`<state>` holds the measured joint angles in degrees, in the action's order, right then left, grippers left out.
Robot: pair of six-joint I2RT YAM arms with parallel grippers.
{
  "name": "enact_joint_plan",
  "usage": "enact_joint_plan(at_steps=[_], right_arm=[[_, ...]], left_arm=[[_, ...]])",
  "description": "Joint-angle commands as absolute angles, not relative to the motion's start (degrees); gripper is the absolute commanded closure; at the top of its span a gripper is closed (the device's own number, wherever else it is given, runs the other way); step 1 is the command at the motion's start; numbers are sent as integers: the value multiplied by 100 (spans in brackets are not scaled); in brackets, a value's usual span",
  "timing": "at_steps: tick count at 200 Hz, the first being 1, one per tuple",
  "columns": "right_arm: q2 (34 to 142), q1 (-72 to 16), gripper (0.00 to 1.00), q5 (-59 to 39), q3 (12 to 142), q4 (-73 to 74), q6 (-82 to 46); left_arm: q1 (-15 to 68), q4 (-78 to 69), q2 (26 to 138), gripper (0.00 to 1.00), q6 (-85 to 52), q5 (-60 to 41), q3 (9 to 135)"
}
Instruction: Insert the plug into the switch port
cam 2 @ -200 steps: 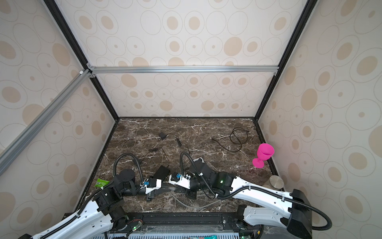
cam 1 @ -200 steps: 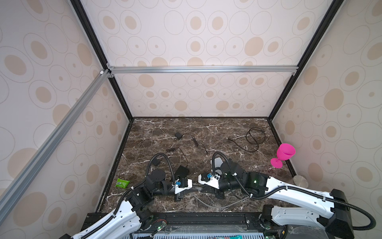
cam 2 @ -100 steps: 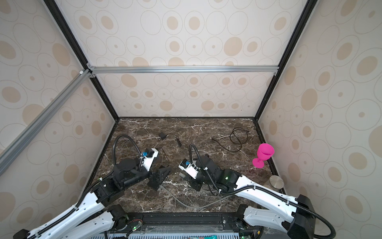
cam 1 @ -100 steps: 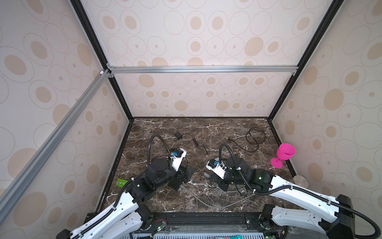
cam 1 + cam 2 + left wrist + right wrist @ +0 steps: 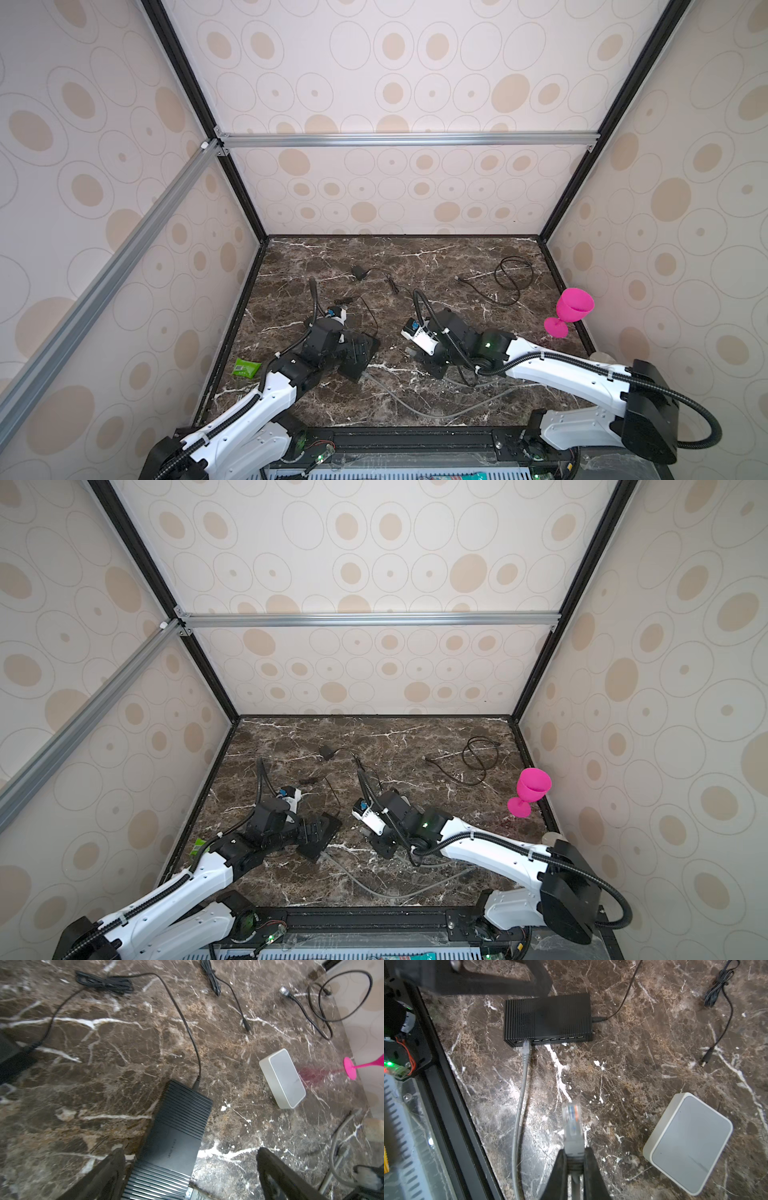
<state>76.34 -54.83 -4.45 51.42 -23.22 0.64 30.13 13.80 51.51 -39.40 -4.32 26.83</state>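
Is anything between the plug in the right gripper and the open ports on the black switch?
Nothing visible does. Only bare marble lies between the plug and the free ports on the switch; the plugged-in grey cable runs beside that path.

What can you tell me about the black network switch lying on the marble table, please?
The network switch is a black, low rectangular box with ribbed ends, seemingly plastic, lying flat on the marble table. A row of ports lines one long side; a grey Ethernet cable sits in the second from one end. A thin black power lead enters one short end. The open left gripper straddles the other end; contact is unclear.
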Motion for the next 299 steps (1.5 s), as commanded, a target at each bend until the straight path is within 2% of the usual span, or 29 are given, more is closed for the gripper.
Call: enact_joint_plan(at_steps=[1, 40, 72, 88, 105, 120, 172, 202, 224, 243, 252, 299], right_arm=[[8190, -5506, 100, -590, 5525, -2623, 86], [9099, -5587, 100, -742, 6121, -3077, 251], [9753, -5764, 100, -518, 6738, -3705, 518], [9746, -5767, 100, -595, 6545, -3404, 320], [9643, -5774, 100, -831, 6236, -2945, -106], [9598, -5787, 100, -951, 6130, -2773, -434], [9431, -5824, 100, -936, 6189, -2832, -560], [9493, -5826, 100, -923, 6225, -2761, -601], [9790, -5826, 100, -909, 6556, -2961, -410], [10155, -5820, 100, -961, 6959, -3160, -281], [10289, -5825, 100, -976, 7025, -3069, -284], [11245, -5823, 100, -1145, 7938, -3370, -371]], left_arm=[[2892, 1343, 5182, 2, -4315, -99, 2664], [2752, 1457, 5816, 2, -4351, -182, 2671], [2670, 1376, 5883, 2, -4340, -155, 2755], [2613, 1254, 5847, 2, -4342, -259, 2654], [2456, 1142, 5821, 11, -4352, -496, 2527], [2288, 1074, 5691, 12, -4374, -642, 2417], [2050, 864, 5563, 13, -4382, -1047, 2063], [1944, 755, 5692, 10, -4253, -1163, 2167], [1861, 506, 5954, 19, -4241, -1303, 2234], [1853, 444, 6360, 36, -4061, -1533, 2247], [1791, 414, 6539, 40, -3993, -1724, 2251], [1514, -6, 7031, 47, -3955, -2243, 2265]])
